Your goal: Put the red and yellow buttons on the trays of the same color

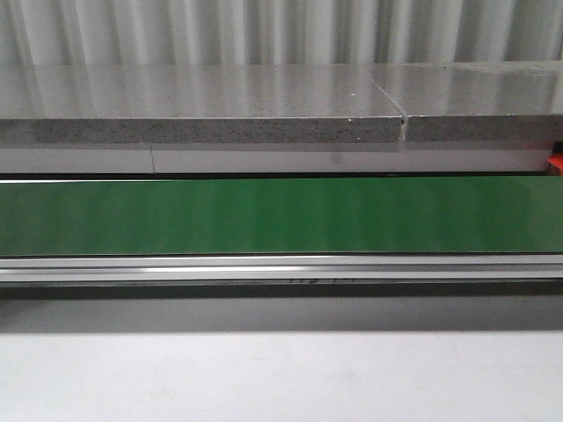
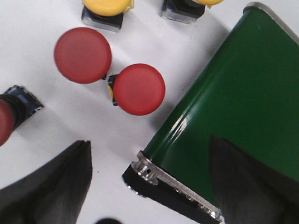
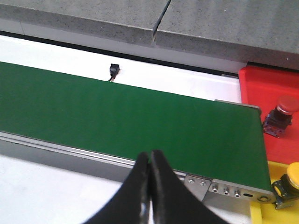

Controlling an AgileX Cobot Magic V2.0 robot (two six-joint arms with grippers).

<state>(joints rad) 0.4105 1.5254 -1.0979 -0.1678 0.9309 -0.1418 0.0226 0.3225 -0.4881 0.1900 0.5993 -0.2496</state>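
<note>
The left tool (image 2: pixel 149 186) is hanging open over the worktop (image 2: pixel 42 116), beside the belt (image 2: pixel 243 102); two red buttons (image 2: pixel 139 88) are sitting close together at its 11 o'clock. Closing there could be catching both or clipping the belt end. The right tool (image 3: pixel 150 186) is closed and empty over the belt. One red button (image 3: pixel 280 114) is sitting on the red tray (image 3: pixel 261 88); the yellow tray (image 3: pixel 261 215) is mostly cut off.

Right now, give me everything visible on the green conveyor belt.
The green conveyor belt is a flat, smooth, slightly glossy strip running across the front view, with nothing lying on it. A silver metal rail edges its near side. In the right wrist view its end has a bolted bracket and sits beside the red tray and yellow tray.
</note>
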